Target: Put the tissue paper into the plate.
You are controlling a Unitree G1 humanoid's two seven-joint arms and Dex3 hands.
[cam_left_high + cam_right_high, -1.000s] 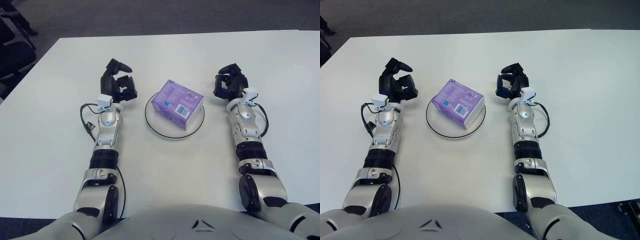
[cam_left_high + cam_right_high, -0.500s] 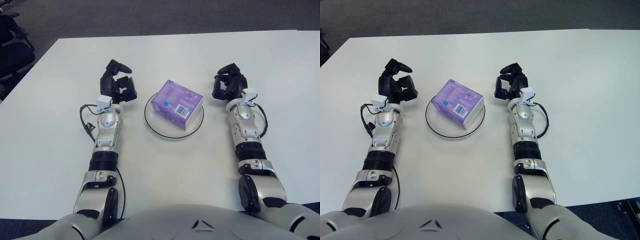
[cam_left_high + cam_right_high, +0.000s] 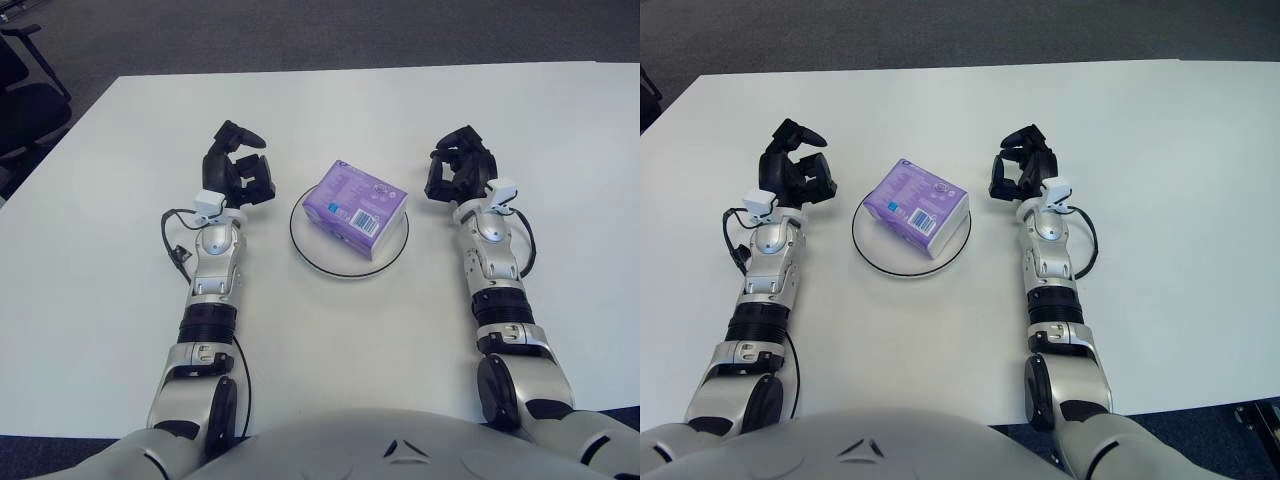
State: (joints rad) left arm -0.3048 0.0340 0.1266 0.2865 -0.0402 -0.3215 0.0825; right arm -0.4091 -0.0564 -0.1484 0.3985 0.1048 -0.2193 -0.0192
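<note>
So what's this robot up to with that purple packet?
The purple tissue pack already sits in the white plate in the middle of the table, so the job looks done. Neither hand holds anything: the left hand shows just left of the plate and the right hand just right of it, both clear of the pack with fingers loosely curled.

Both head eyes look down, sharing the table [image 3: 330, 340].
</note>
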